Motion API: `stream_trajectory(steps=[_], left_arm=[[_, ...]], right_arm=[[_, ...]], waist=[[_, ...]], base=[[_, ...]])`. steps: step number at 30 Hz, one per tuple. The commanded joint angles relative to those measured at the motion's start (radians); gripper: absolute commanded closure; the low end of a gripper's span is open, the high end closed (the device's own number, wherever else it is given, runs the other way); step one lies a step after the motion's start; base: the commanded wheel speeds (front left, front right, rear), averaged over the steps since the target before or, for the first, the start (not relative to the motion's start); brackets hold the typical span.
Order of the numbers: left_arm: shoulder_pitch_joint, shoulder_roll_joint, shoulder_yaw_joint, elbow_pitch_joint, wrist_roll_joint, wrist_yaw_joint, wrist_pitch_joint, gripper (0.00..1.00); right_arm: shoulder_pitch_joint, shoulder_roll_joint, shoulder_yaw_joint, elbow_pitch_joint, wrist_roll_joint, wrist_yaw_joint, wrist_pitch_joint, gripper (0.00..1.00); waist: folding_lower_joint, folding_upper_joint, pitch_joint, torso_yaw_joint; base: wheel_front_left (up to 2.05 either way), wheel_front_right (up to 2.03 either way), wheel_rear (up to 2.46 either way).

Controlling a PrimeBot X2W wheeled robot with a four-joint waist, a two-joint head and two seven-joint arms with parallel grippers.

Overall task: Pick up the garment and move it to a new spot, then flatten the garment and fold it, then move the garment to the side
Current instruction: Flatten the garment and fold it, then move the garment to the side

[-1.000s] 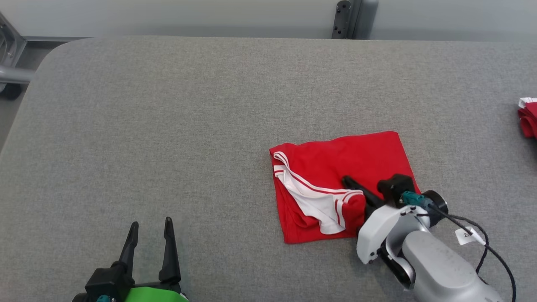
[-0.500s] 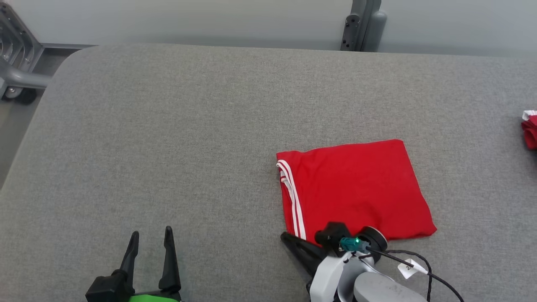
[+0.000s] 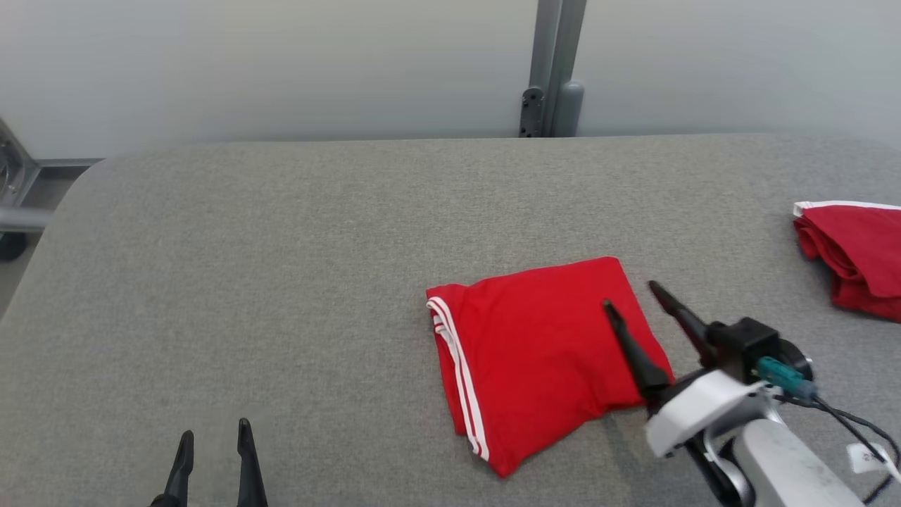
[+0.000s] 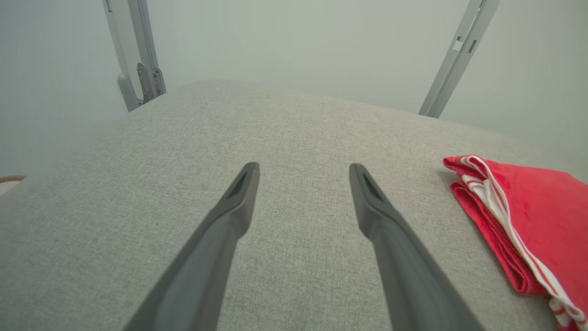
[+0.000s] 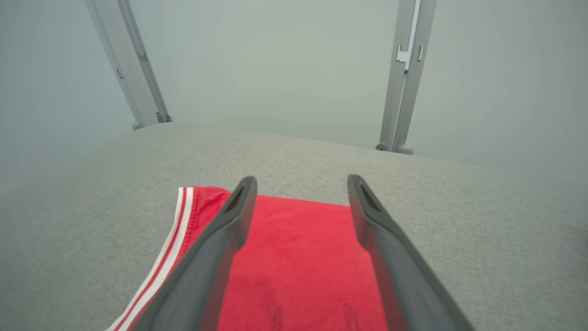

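The garment (image 3: 535,352) is red with white stripes along its left edge and lies folded into a flat rectangle on the grey table (image 3: 281,246). My right gripper (image 3: 630,296) hovers open over the garment's right edge, with nothing between its fingers. In the right wrist view its fingers (image 5: 229,220) spread above the red garment (image 5: 298,257). My left gripper (image 3: 215,436) stands open at the lower left, well apart from the garment. The left wrist view has the left gripper (image 4: 303,170) over bare table, with the garment (image 4: 519,220) at the right.
A second red cloth (image 3: 855,253) with a white edge lies folded at the table's far right. A grey metal post (image 3: 552,70) rises behind the table's back edge. A metal frame (image 3: 14,204) stands off the table's left corner.
The right gripper, shut on the garment a second ago, laid the fold over, let go and opened; it now hovers by the garment's right edge. The head camera tilted up.
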Motion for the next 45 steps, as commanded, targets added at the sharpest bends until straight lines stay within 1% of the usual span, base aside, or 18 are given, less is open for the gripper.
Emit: stream_trajectory(steps=[1, 4, 7, 10, 13, 20, 26, 29, 31, 32, 34, 35, 38, 40, 41, 43, 45], left_arm=[[0.013, 0.002, 0.005, -0.002, 0.018, -0.007, -0.002, 0.00], [0.016, 0.002, 0.011, 0.001, 0.027, -0.016, -0.002, 0.00], [0.012, 0.002, 0.017, 0.011, 0.038, -0.026, -0.002, 0.00], [0.006, 0.002, 0.021, 0.020, 0.050, -0.038, -0.002, 0.00], [0.003, 0.002, 0.026, 0.029, 0.062, -0.051, -0.002, 0.00], [-0.001, 0.002, 0.034, 0.038, 0.075, -0.071, -0.002, 0.00], [0.001, 0.002, 0.039, 0.037, 0.081, -0.079, -0.002, 0.00], [0.004, 0.002, 0.037, 0.034, 0.082, -0.079, -0.002, 0.00], [0.002, 0.002, 0.035, 0.032, 0.083, -0.079, -0.002, 0.00], [-0.001, 0.002, 0.033, 0.031, 0.083, -0.080, -0.002, 0.00], [-0.010, 0.002, 0.030, 0.028, 0.086, -0.082, -0.002, 0.00], [-0.015, 0.002, 0.028, 0.027, 0.089, -0.083, -0.002, 0.00], [-0.039, 0.002, 0.017, 0.018, 0.088, -0.082, -0.002, 0.00], [-0.059, 0.002, 0.007, 0.018, 0.084, -0.073, -0.002, 0.00], [-0.068, 0.002, 0.000, 0.020, 0.079, -0.069, -0.002, 0.00], [-0.084, 0.002, -0.014, 0.025, 0.069, -0.065, -0.002, 0.00], [-0.102, 0.002, -0.027, 0.025, 0.061, -0.057, -0.002, 0.00]], right_arm=[[0.048, -0.009, -0.065, -0.038, -0.031, 0.000, -0.002, 0.00], [0.138, -0.012, -0.203, -0.101, -0.082, 0.000, -0.002, 0.00], [0.207, -0.006, -0.302, -0.137, -0.107, 0.000, -0.002, 0.00], [0.262, 0.007, -0.382, -0.148, -0.128, 0.000, -0.002, 0.00], [0.292, 0.027, -0.428, -0.129, -0.147, 0.000, -0.002, 0.00], [0.282, 0.063, -0.440, -0.085, -0.164, 0.000, -0.002, 0.00], [0.274, 0.064, -0.430, -0.083, -0.167, 0.000, -0.002, 0.00], [0.265, 0.056, -0.404, -0.074, -0.131, 0.000, -0.003, 0.00], [0.237, 0.033, -0.358, -0.071, -0.073, 0.000, 0.016, 0.00], [0.209, 0.017, -0.342, -0.086, -0.032, 0.000, 0.045, 0.00], [0.171, -0.016, -0.314, -0.113, 0.047, 0.000, 0.155, 0.00], [0.154, -0.034, -0.294, -0.131, 0.088, 0.000, 0.230, 0.00], [0.070, -0.082, -0.295, -0.176, 0.189, 0.000, 0.480, 0.00], [0.025, -0.109, -0.287, -0.179, 0.213, 0.000, 0.633, 0.00], [0.006, -0.116, -0.280, -0.175, 0.219, 0.000, 0.690, 0.00], [-0.026, -0.110, -0.279, -0.148, 0.229, 0.000, 0.772, 0.00], [-0.057, -0.115, -0.277, -0.115, 0.207, 0.000, 0.816, 0.00]], waist=[[0.0000, -0.0001, -0.042, -0.050], [0.0000, -0.0001, -0.054, -0.063], [0.0000, -0.0001, -0.062, -0.069], [0.0000, -0.0001, -0.065, -0.071], [0.0000, -0.0001, -0.065, -0.071], [0.0000, -0.0001, -0.062, -0.058], [0.0000, -0.0001, -0.061, -0.043], [0.0000, -0.0001, -0.058, -0.034], [0.0000, -0.0001, -0.053, -0.025], [0.0000, -0.0001, -0.049, -0.020], [0.0000, -0.0001, -0.040, -0.010], [0.0000, -0.0001, -0.034, -0.003], [0.0000, -0.0001, 0.011, 0.021], [0.0000, -0.0001, 0.051, 0.042], [0.0000, -0.0001, 0.066, 0.053], [0.0000, -0.0001, 0.089, 0.078], [0.0000, -0.0001, 0.116, 0.100]], base=[[0.00, 0.00, 0.00], [0.00, 0.00, 0.00], [0.00, 0.00, 0.00], [0.00, 0.00, 0.00], [0.00, 0.00, 0.00], [0.00, 0.00, 0.00], [0.00, 0.00, 0.00], [0.00, 0.00, 0.00], [0.00, 0.00, 0.00], [0.00, 0.00, 0.00], [0.00, 0.00, 0.00], [0.00, 0.00, 0.00], [0.00, 0.00, 0.00], [0.00, 0.00, 0.00], [0.00, 0.00, 0.00], [0.00, 0.00, 0.00], [0.00, 0.00, 0.00]])
